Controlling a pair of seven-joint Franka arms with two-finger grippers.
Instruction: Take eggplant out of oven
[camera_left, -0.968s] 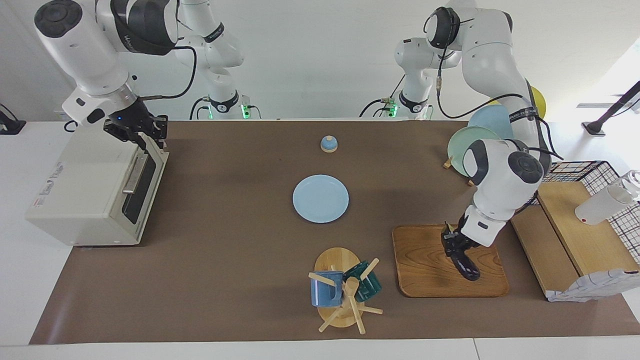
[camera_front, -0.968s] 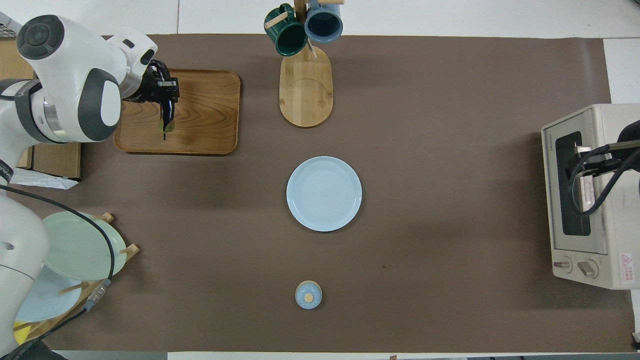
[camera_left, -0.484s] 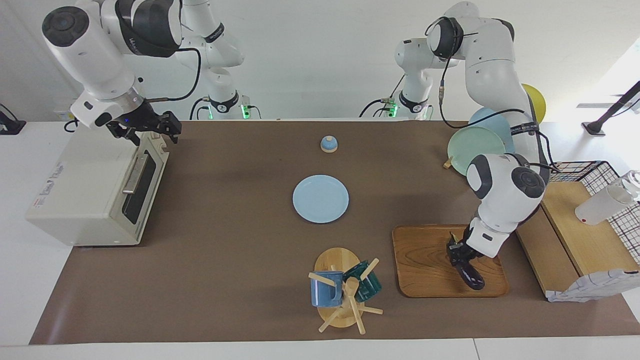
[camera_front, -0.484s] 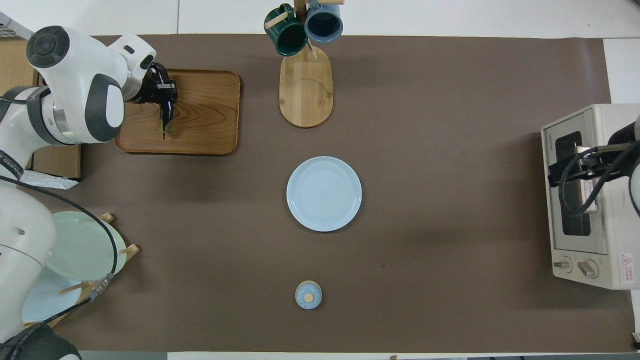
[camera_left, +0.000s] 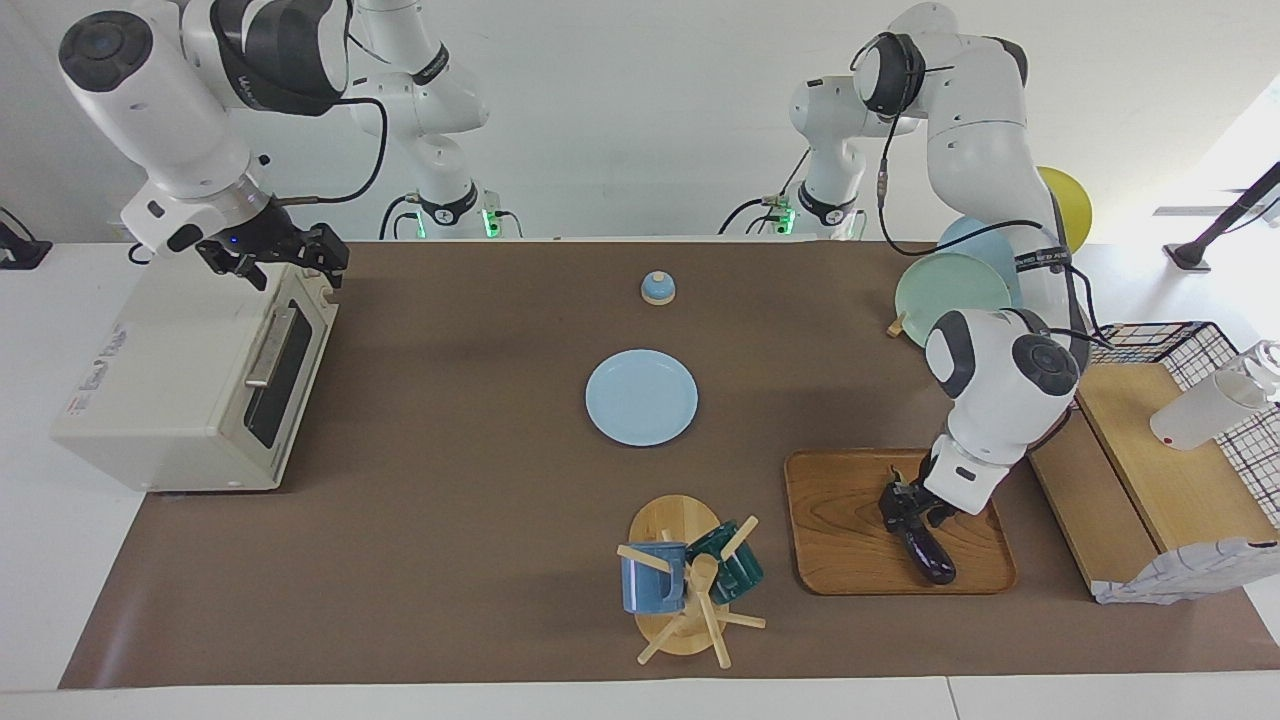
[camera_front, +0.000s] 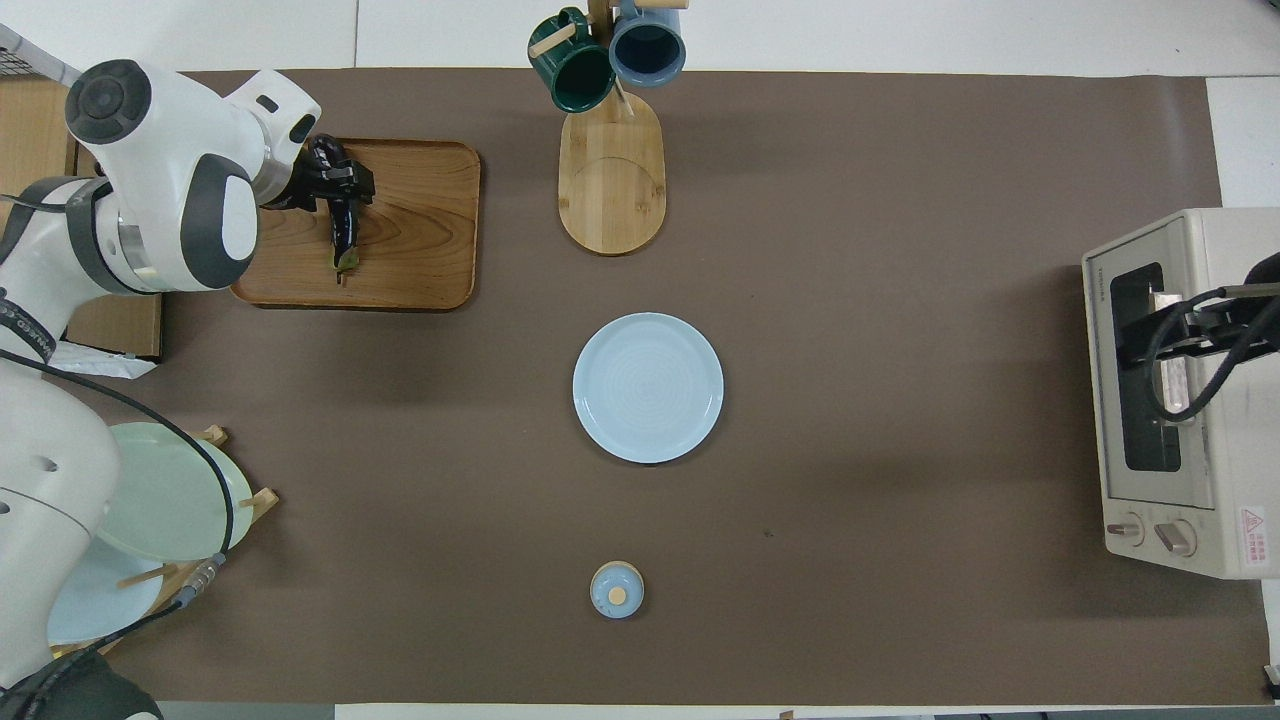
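Note:
The eggplant (camera_left: 932, 556) is dark purple and lies low across the wooden tray (camera_left: 850, 540), stem end toward the robots. My left gripper (camera_left: 905, 500) is opening around it. It also shows in the overhead view (camera_front: 345, 228), with the left gripper (camera_front: 335, 185) on it. The cream-white oven (camera_left: 170, 380) stands at the right arm's end of the table with its door shut. My right gripper (camera_left: 272, 255) hovers over the oven's top front edge, above the door, and is seen over the oven (camera_front: 1200, 500) in the overhead view too.
A light blue plate (camera_left: 641, 397) lies mid-table, with a small blue lidded pot (camera_left: 657, 288) nearer the robots. A mug tree (camera_left: 690, 580) with two mugs stands beside the tray. A plate rack (camera_left: 950, 290) and wooden boxes (camera_left: 1150, 470) sit at the left arm's end.
My left gripper has lowered the eggplant and laid it flatter onto the tray. My right gripper has opened wide and still hangs just above the oven door's top edge.

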